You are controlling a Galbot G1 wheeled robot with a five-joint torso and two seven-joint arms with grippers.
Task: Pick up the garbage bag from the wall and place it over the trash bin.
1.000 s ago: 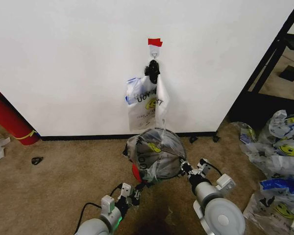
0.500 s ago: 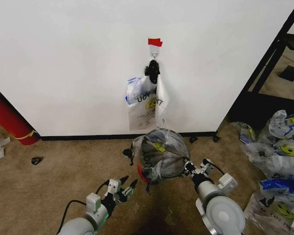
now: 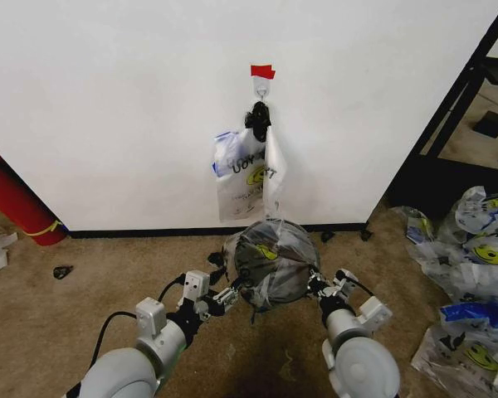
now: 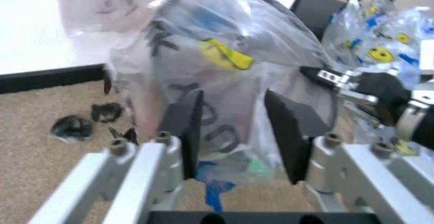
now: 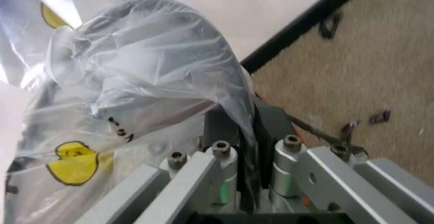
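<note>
the garbage bag point(image 3: 271, 261) is draped over the trash bin point(image 3: 251, 296), which sits on the carpet point(image 3: 83, 307) just in front of the wall point(image 3: 108, 99), below more bags hanging from a hook point(image 3: 262, 85). the left gripper point(image 3: 233, 292) is at the bag's left side, fingers point(image 4: 186, 127) spread apart with plastic between them. the right gripper point(image 3: 315, 284) is at the bag's right side, clamped on a fold of the plastic.
</note>
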